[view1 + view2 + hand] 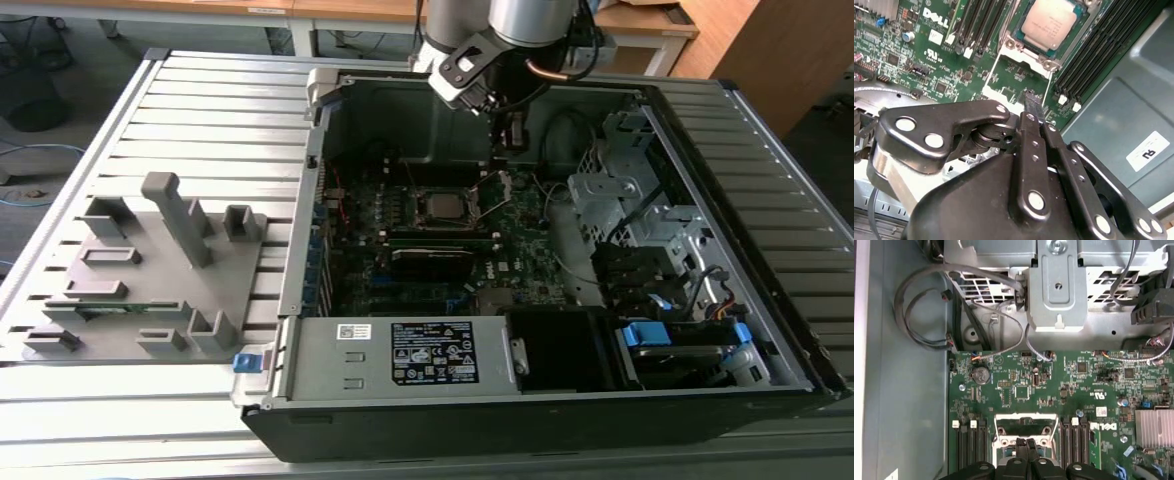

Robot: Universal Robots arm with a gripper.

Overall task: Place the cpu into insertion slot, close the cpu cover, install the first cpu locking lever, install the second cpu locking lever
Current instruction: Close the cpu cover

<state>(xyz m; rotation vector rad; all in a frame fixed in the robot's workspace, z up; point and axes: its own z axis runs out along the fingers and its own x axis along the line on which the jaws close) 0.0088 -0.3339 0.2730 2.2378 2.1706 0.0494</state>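
Hanging inside the open computer case (304, 230), the end effector (1033, 102) has its fingers pressed together on nothing, a narrow tip that seems better suited to nudging a thin part than to carrying one. It hovers just beside the insertion slot (1024, 52), where the cpu (1051, 22) already lies flat. The case stands toward the surface's (200, 110) edge on the exterior view's right.

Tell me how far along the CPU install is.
Done: the cpu sits in the insertion slot. In hand: the gripper, shut with nothing visibly held, hangs close to the slot. Left: I cannot confirm the cpu cover is down, and neither locking lever's state is clear.
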